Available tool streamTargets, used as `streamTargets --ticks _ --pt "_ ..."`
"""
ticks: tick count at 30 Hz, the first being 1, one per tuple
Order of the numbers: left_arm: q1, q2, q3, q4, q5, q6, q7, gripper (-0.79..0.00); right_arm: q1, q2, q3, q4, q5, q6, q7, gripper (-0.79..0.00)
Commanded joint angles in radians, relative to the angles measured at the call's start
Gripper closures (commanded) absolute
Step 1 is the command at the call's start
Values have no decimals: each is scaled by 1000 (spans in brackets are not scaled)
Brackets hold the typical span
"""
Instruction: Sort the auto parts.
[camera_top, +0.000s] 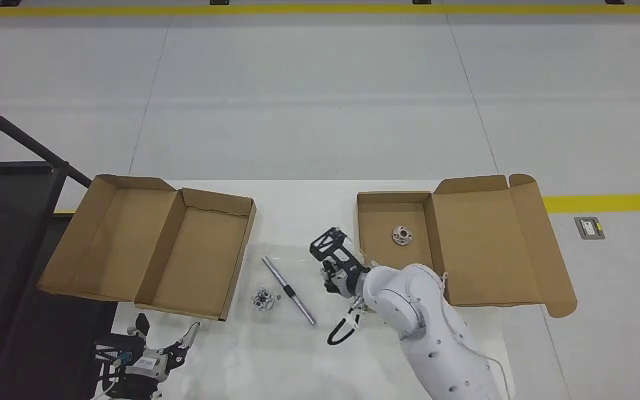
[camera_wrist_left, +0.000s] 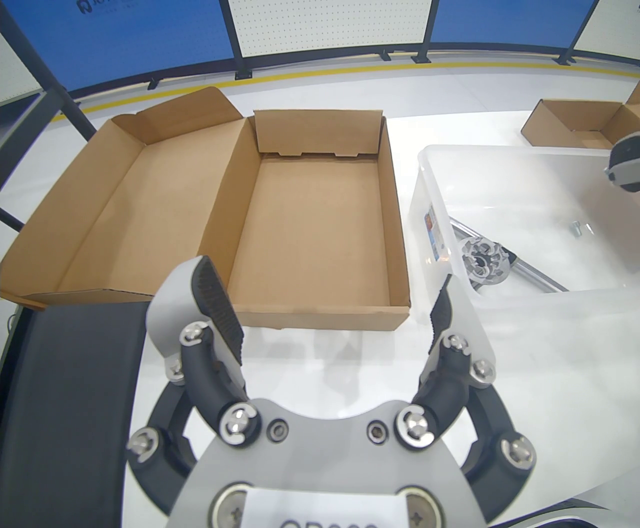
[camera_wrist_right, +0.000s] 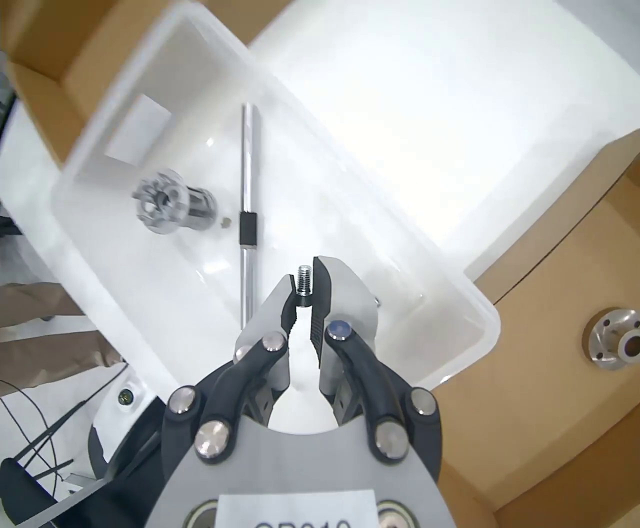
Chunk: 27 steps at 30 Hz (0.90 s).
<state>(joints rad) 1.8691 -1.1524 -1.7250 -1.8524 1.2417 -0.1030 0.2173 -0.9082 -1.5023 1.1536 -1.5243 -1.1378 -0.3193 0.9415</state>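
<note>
Top view: white table (camera_top: 300, 210), left cardboard box (camera_top: 200, 262), pale grey floor (camera_top: 300, 90)

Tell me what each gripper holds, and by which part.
Right gripper pinches a small bolt by its unthreaded end, threaded tip protruding. Left gripper is open and empty.

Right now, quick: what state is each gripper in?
Left gripper: open, empty.
Right gripper: shut on a small bolt.
</note>
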Motion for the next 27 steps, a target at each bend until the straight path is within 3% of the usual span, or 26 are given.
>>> streamTargets --ticks 1,8,16,27 --pt "0 0 0 0 0 0 0 -785 -26 10 67 -21 92 -75 -58 0" --pt "0 0 0 0 0 0 0 -785 -80 40 255 -1 414 -359 -309 0" --pt "0 0 0 0 0 0 0 -785 -73 62 332 118 723 -693 -499 0" --pt "0 0 0 0 0 0 0 -785 -64 121 300 74 1045 -693 -434 0"
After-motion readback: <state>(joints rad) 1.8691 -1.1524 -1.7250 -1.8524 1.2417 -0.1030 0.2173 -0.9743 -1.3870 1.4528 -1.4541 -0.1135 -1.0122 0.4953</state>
